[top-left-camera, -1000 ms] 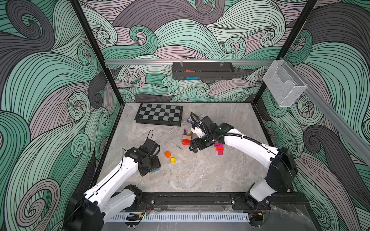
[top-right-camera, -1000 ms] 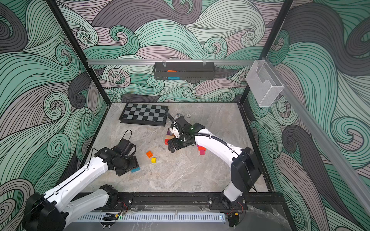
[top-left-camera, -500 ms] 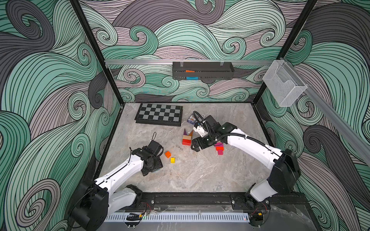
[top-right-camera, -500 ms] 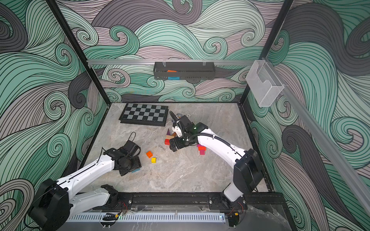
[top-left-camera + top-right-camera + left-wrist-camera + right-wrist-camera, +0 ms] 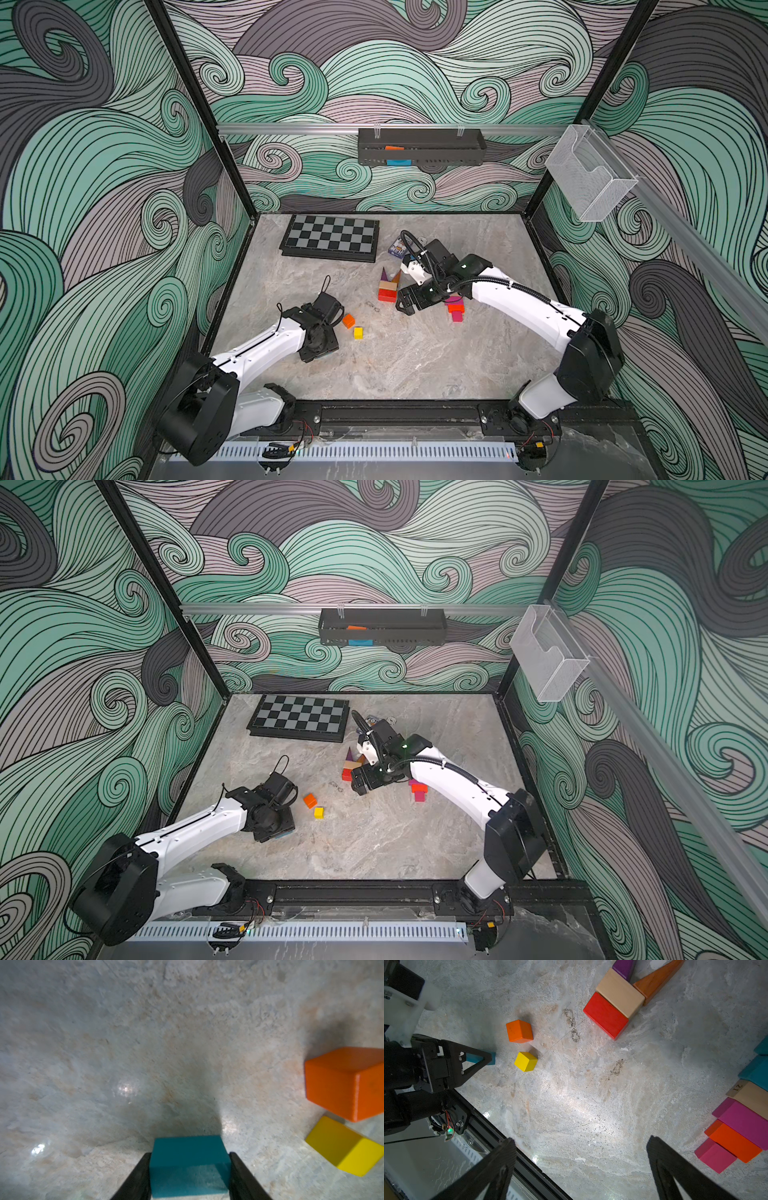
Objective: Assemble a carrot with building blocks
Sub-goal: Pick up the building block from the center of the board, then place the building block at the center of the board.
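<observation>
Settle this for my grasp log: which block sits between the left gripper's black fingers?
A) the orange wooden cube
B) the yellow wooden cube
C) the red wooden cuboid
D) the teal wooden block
D: in the left wrist view the teal wooden block sits between the fingers of the left gripper, both touching its sides; the orange wooden cube and yellow wooden cube lie apart from it, untouched.
</observation>
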Robot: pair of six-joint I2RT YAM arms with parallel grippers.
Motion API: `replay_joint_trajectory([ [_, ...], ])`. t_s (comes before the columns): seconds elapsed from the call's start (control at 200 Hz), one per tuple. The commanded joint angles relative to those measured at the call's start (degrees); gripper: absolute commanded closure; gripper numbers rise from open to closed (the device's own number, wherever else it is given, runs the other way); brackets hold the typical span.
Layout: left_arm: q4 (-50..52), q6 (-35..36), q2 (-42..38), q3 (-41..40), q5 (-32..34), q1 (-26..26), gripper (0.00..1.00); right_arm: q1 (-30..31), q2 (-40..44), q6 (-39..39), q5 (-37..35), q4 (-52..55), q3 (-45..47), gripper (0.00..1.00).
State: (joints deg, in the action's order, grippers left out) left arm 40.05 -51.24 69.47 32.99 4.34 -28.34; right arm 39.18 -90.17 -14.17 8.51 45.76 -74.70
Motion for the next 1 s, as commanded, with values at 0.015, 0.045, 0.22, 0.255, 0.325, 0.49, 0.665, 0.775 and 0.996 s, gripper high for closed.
replay_joint_trajectory([
  [0.015,0.10,-0.16,-0.58,-1.55,-0.07,-0.31,0.50,-0.24,-0.44,0.43,1.03,-0.18,-0.38,0.01],
  [0.045,0.11,-0.10,-0.34,-1.41,-0.03,-0.30,0.53,-0.22,-0.43,0.48,1.08,-0.19,-0.43,0.01],
  [0.22,2.22,2.21,-0.63,1.91,0.83,-0.40,0.72,-0.20,-0.13,0.38,0.98,-0.31,-0.71,0.01],
  [0.255,3.04,3.19,-0.83,3.37,1.08,-0.40,0.74,-0.24,0.05,0.35,0.76,-0.32,-0.84,0.01],
  [0.325,5.09,5.99,-0.90,7.18,0.70,-0.56,0.77,-0.54,0.78,0.13,0.29,-0.20,-1.05,0.01],
  [0.49,7.47,11.77,1.89,18.24,-0.19,-2.43,0.80,-3.01,3.74,-1.31,0.09,-0.14,-1.76,0.02],
  [0.665,5.86,15.67,13.94,28.63,-3.68,-5.75,0.80,-5.82,6.79,-2.08,0.57,-0.19,-2.21,0.01],
  [0.775,4.72,18.01,21.73,34.20,-5.49,-7.53,0.80,-6.87,8.13,-2.17,0.80,-0.06,-1.70,0.01],
  [0.996,3.89,21.72,32.99,42.32,-8.16,-9.01,0.80,-8.30,9.56,-2.18,0.52,-0.07,-0.37,0.01],
])
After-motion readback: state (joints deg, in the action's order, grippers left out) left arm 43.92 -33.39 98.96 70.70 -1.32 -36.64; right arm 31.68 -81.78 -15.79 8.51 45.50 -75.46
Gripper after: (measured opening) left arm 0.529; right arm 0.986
